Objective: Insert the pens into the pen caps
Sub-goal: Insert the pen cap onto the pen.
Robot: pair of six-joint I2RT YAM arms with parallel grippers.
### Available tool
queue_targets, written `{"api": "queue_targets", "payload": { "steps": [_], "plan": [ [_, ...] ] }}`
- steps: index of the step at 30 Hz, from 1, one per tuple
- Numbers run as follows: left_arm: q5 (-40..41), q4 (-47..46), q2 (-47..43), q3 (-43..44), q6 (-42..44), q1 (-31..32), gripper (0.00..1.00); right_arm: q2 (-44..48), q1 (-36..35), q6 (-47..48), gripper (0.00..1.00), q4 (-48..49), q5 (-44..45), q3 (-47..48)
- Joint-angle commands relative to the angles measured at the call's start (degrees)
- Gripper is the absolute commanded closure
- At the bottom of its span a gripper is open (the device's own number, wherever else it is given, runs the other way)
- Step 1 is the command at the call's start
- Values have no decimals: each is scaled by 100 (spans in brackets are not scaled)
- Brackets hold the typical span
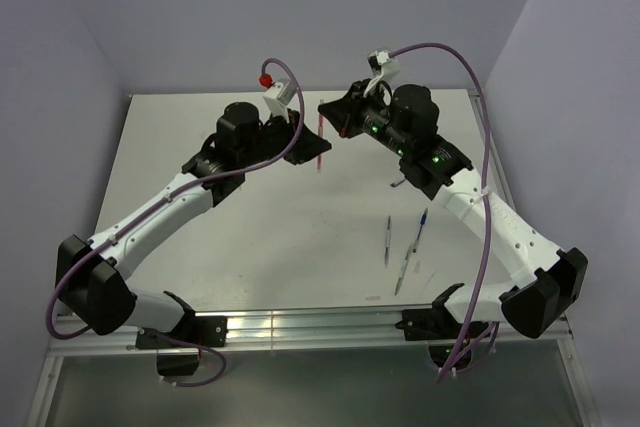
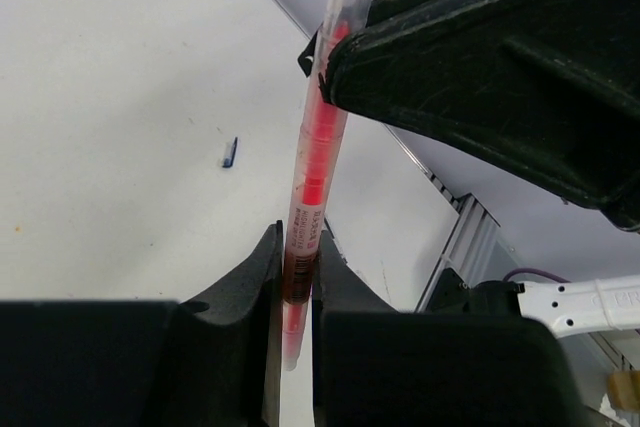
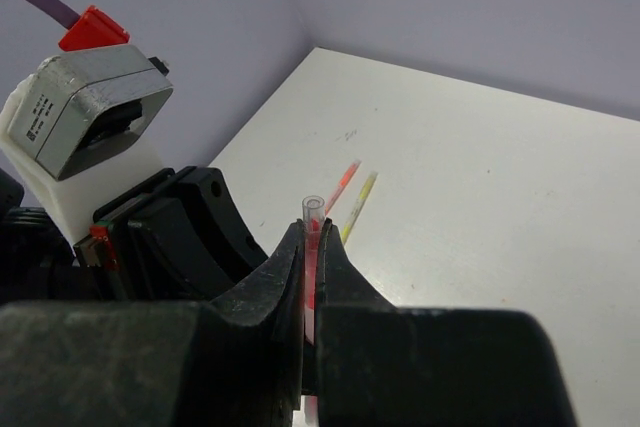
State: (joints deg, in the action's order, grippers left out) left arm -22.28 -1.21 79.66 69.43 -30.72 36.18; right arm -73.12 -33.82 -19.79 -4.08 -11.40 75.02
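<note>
A red-pink pen (image 2: 312,162) stands nearly upright in the air between both grippers, also seen from above (image 1: 320,139). My left gripper (image 2: 296,282) is shut on its lower, labelled part, with the bottom end poking out below the jaws. A clear pen cap (image 3: 313,215) sits over the pen's red tip, and my right gripper (image 3: 314,247) is shut on it. In the left wrist view the right gripper's fingers (image 2: 470,57) press on the pen's top end from the right. Both grippers meet at the back middle of the table (image 1: 250,237).
An orange pen (image 3: 343,185) and a yellow pen (image 3: 358,204) lie side by side on the table. A grey pen (image 1: 387,240), a blue pen (image 1: 421,230) and a pale pen (image 1: 403,273) lie at the front right. A small dark blue cap (image 2: 229,152) lies loose.
</note>
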Motion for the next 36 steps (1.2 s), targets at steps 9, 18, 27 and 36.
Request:
{"api": "queue_targets", "payload": {
  "steps": [9, 18, 27, 36],
  "plan": [
    [2420, -380, 102, 835, 22, -261, 100, -211, -581, 36, 100, -1745, 49, 425],
    [3247, -116, 225, 1204, 312, -24, 100, -475, -819, 89, 100, -2255, 744, 750],
    [4134, 16, 252, 1389, 470, 55, 100, -729, -1021, 169, 100, -2843, 1463, 1137],
    [4189, 104, 287, 1548, 549, 99, 100, -958, -1223, 160, 100, -3144, 2018, 1375]
  ]
}}
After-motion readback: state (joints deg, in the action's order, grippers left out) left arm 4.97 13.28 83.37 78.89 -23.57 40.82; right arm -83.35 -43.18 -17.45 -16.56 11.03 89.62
